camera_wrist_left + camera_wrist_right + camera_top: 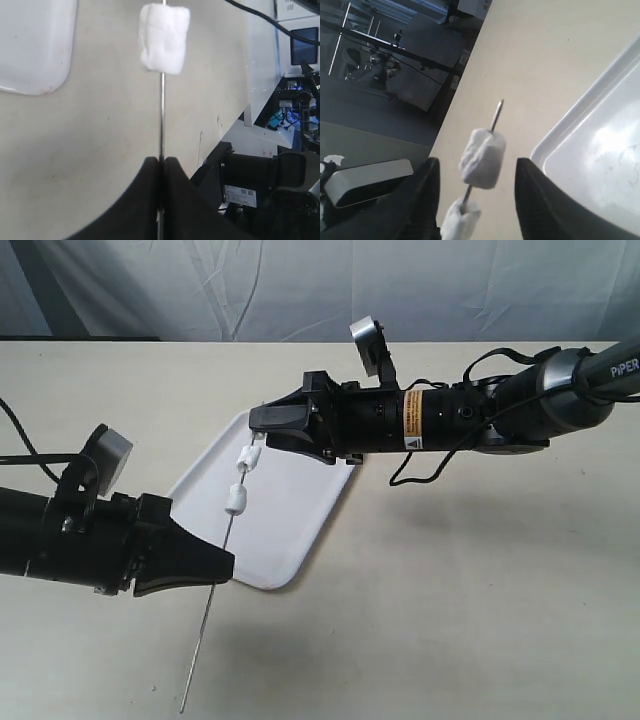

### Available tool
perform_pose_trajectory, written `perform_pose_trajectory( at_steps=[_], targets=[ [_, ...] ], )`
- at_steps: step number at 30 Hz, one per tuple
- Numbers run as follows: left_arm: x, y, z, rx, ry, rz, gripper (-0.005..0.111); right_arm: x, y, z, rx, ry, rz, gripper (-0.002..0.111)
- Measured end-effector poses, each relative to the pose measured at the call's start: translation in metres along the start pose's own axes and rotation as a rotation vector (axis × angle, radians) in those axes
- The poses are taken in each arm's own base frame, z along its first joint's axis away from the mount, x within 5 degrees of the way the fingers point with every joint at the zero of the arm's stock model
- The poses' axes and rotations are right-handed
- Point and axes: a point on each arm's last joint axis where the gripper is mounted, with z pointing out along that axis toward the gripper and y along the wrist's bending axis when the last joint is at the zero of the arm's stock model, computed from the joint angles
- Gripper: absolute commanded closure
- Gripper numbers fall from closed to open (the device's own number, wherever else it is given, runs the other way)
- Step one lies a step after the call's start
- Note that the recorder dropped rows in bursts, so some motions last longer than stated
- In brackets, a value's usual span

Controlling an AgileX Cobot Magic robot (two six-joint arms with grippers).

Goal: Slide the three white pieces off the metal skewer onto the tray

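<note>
The metal skewer [218, 575] slants up over the tray [290, 530], with its lower end sticking out past the tray. My left gripper [226, 566] is shut on the skewer's shaft [161, 115]. One white piece [237, 498] sits partway up the rod and fills the top of the left wrist view [164, 37]. Two more pieces [249, 455] sit close together near the tip. My right gripper [257, 430] is open around the topmost piece [482, 157]; its jaws stand on either side with gaps. The second piece [461, 222] lies just below, outside the jaws.
The beige tabletop [450, 590] surrounds the tray. A wrinkled white cloth backdrop [300, 280] hangs behind the table. A black cable [425, 465] loops under the right arm. The table's far edge [455, 95] shows beyond the skewer tip.
</note>
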Motion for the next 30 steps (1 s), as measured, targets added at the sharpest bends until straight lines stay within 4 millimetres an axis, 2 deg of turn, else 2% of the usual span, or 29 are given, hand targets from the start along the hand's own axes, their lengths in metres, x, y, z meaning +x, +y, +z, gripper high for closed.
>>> perform_pose_trajectory(
  at_steps=[6,10,30],
  targets=[
    [-0.0011,-0.0013,0.0,0.015,-0.012,0.0,0.107,-0.0001,-0.0004,0.0,0.005,-0.001,0.0,0.064],
    [-0.001,-0.0015,0.0,0.017,-0.011,0.0,0.107,-0.0001,-0.0004,0.0,0.005,-0.001,0.0,0.081],
    [0.0059,0.0009,0.0004,0.011,0.026,0.001,0.107,-0.0005,-0.0047,0.0004,0.055,-0.009,0.0,0.079]
  ],
)
